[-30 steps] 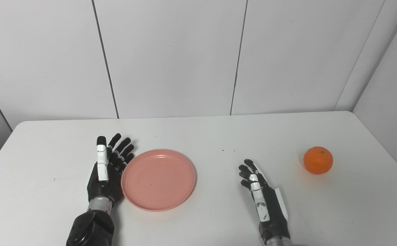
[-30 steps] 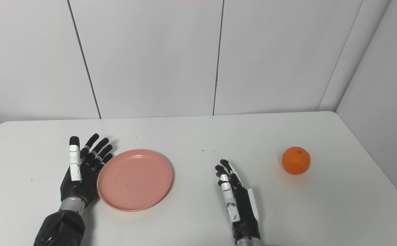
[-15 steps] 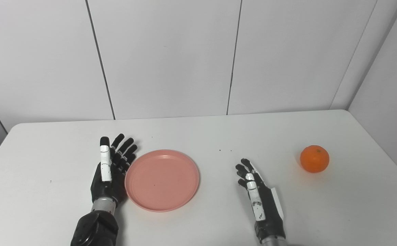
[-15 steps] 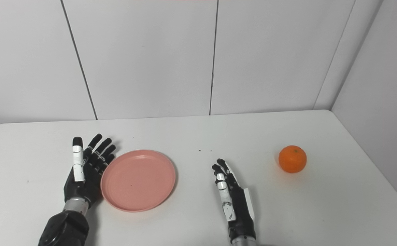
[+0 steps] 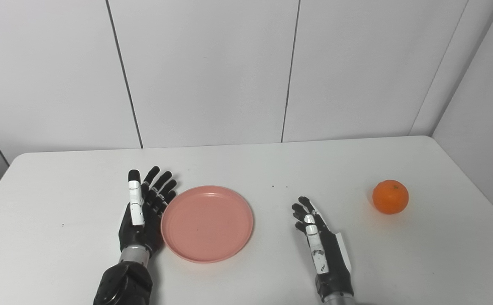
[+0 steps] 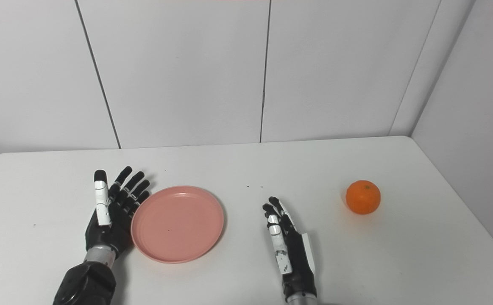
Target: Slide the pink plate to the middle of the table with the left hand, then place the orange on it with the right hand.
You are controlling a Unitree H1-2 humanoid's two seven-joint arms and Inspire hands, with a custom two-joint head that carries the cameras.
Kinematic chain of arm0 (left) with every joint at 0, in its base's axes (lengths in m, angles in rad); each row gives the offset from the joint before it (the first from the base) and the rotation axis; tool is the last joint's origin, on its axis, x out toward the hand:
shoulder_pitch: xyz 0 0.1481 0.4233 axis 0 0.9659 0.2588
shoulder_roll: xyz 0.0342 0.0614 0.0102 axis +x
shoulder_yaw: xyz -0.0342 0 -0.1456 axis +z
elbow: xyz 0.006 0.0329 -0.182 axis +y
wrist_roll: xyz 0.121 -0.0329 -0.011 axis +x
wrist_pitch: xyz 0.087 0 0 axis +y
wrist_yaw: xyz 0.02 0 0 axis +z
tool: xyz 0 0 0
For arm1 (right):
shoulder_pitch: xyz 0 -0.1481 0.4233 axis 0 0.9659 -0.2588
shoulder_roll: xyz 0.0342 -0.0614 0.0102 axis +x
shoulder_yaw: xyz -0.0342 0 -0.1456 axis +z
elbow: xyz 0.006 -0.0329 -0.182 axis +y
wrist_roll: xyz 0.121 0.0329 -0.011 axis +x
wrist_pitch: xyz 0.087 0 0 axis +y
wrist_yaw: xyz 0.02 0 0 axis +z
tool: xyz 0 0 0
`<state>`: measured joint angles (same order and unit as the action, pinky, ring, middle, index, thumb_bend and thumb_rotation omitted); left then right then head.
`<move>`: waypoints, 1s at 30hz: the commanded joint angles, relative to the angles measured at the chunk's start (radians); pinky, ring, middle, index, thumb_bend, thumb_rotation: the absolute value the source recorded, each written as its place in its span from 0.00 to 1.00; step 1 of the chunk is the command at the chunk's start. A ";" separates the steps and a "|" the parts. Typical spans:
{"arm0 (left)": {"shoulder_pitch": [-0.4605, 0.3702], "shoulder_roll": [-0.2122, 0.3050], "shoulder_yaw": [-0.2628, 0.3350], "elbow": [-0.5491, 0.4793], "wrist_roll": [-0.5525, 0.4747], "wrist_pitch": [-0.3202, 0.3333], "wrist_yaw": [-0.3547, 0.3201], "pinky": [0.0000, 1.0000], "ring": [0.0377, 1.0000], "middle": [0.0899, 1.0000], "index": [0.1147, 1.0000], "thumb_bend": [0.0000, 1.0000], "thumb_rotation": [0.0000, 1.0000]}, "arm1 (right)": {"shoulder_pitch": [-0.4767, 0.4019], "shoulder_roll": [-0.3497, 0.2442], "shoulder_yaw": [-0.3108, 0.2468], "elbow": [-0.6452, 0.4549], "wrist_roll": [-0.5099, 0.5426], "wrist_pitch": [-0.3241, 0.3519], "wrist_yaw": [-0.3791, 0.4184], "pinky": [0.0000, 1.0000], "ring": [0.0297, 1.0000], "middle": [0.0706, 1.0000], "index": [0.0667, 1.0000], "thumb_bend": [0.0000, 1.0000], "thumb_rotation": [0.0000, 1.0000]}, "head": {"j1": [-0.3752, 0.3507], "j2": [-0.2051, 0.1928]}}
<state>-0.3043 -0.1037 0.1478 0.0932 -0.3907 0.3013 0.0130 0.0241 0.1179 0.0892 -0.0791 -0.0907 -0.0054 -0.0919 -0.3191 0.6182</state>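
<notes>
White table point(image 5: 246, 161), matte, a few dark specks; backed by white panelled walls point(image 5: 208, 72) with vertical seams. Pink plate point(image 5: 207, 223) is seen lying flat, round, so no long axis; shallow raised rim, plain glossy inside. Its left rim is touched by the palm side of the left hand point(image 5: 142, 214), fingers spread, nothing held. Right hand point(image 5: 322, 248) is set edge-on, open, empty, well right of the plate. Orange point(image 5: 390, 197) is placed farther right of that hand, stem dimple up.
</notes>
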 commanded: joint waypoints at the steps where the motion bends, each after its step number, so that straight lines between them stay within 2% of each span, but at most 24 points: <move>1: 0.008 -0.015 -0.006 0.007 0.008 0.032 0.013 0.90 0.85 0.82 0.83 0.86 0.85 | 0.010 0.028 0.031 0.025 0.007 0.063 0.025 0.89 0.88 0.85 0.88 0.73 1.00 | 0.001 0.000; 12: 0.006 -0.010 -0.010 0.026 0.009 0.027 0.007 0.92 0.84 0.81 0.83 0.85 0.85 | 0.006 0.024 0.029 0.031 -0.005 0.034 0.015 0.86 0.87 0.85 0.88 0.70 1.00 | -0.031 -0.002; 15: 0.007 -0.009 -0.008 0.031 0.008 0.024 0.005 0.92 0.85 0.81 0.84 0.87 0.84 | 0.010 0.006 0.044 0.032 -0.085 -0.017 -0.015 0.82 0.86 0.84 0.88 0.68 1.00 | -0.033 -0.003; 18: 0.008 -0.007 -0.002 0.036 0.003 0.023 0.004 0.93 0.86 0.82 0.84 0.88 0.83 | 0.013 -0.021 0.076 0.016 -0.237 -0.051 -0.070 0.82 0.85 0.84 0.86 0.65 1.00 | -0.036 -0.003; 20: 0.007 -0.001 0.002 0.046 0.001 0.017 -0.001 0.93 0.86 0.82 0.83 0.88 0.83 | 0.014 -0.030 0.095 -0.017 -0.326 -0.048 -0.102 0.83 0.85 0.84 0.86 0.64 1.00 | -0.043 -0.005; 23: 0.006 0.004 0.006 0.059 0.000 0.009 -0.008 0.93 0.86 0.82 0.84 0.86 0.84 | 0.012 -0.035 0.111 -0.053 -0.405 -0.035 -0.127 0.80 0.85 0.85 0.83 0.65 1.00 | -0.045 -0.006; 30: 0.000 0.004 0.022 0.089 -0.003 0.002 -0.018 0.98 0.86 0.83 0.83 0.86 0.83 | -0.013 -0.037 0.094 -0.141 -0.504 0.016 -0.127 0.72 0.79 0.80 0.75 0.71 1.00 | -0.050 -0.010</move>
<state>-0.3232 -0.1077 0.1637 0.1427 -0.3962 0.2786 -0.0215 0.0480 0.0803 0.1891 -0.1714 -0.5755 -0.0047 -0.2102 -0.3697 0.6090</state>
